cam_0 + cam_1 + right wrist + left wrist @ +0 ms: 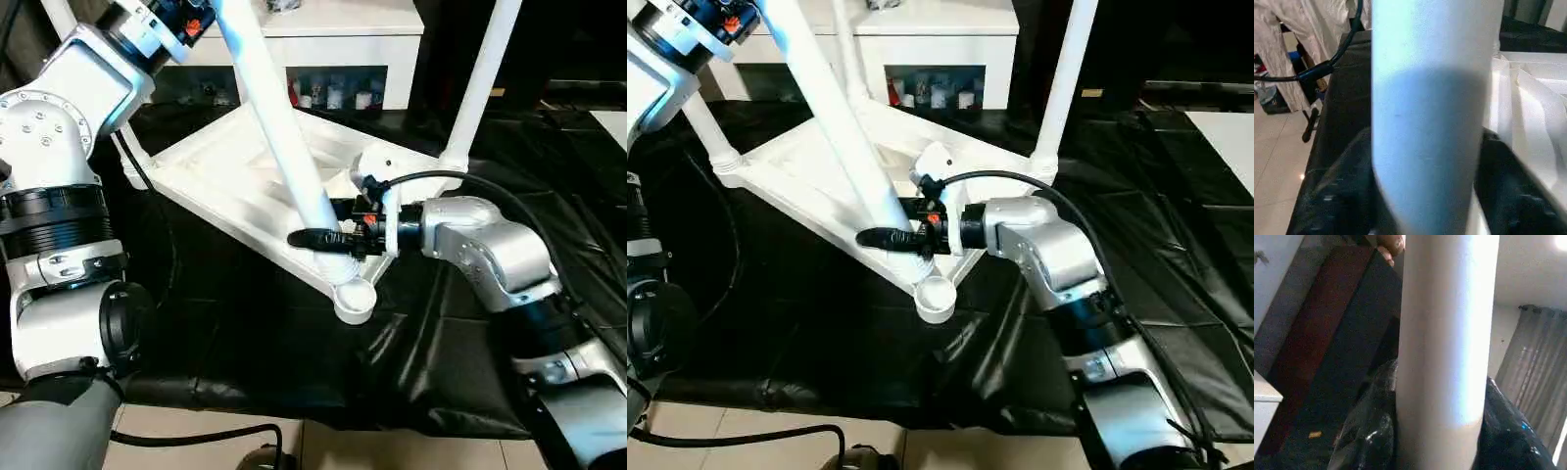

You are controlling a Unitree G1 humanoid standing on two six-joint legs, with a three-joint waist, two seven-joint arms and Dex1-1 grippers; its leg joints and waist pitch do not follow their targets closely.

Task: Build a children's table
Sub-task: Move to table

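Head cameras: my two eyes look forward and down over my forearms at the upturned tabletop on black sheeting.
Shared: both eyes cover the same scene, slightly offset sideways.
Left wrist: pressed close to a leg, facing up the room.
Right wrist: equally close to that leg, tabletop ribs beside it.

A lived-in room at home, by the look of it: beige floor tiles at 6 o'clock, a white cabinet at 12 o'clock with small bottles on its shelf, and grey curtains by a wall.
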